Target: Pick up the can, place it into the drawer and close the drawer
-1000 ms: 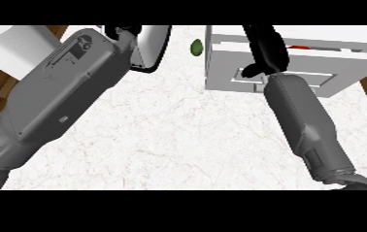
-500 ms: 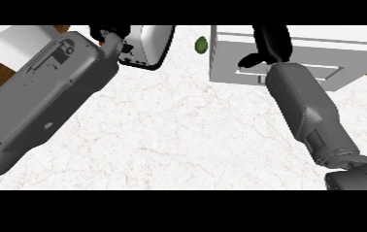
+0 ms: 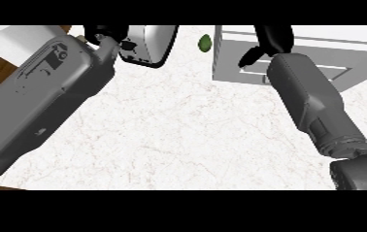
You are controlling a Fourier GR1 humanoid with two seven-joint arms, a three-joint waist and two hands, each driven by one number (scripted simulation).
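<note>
1. White, faintly veined marble forms the surface point(image 3: 179, 139), which fills most of the head view.
2. Drawer point(image 3: 237, 56): a pale grey-white box at the far right, its front face lying toward the near side and its right part crossed by the right forearm.
3. Right hand point(image 3: 271, 41): black, over the drawer at the far edge of the view; its fingers point down and a thumb-like tip reaches toward the drawer's front. Whether the fingers are apart, together or clamped on something cannot be told.
4. Can: not discernible in this view; its place cannot be told, and it may be hidden by a hand or forearm.
5. Left hand point(image 3: 106, 33): black, at the far left, partly cut by the view's edge and partly hidden behind its own grey forearm; the state of its fingers cannot be told.
6. Appliance point(image 3: 149, 44): a shiny object with a dark rim and bright reflective face, just right of the left hand, far centre-left.
7. Green object point(image 3: 205, 42): small, oval, dark green, lying on the surface between the appliance and the drawer, apart from both.
8. Brown wood point(image 3: 8, 66) shows at the far left edge.
</note>
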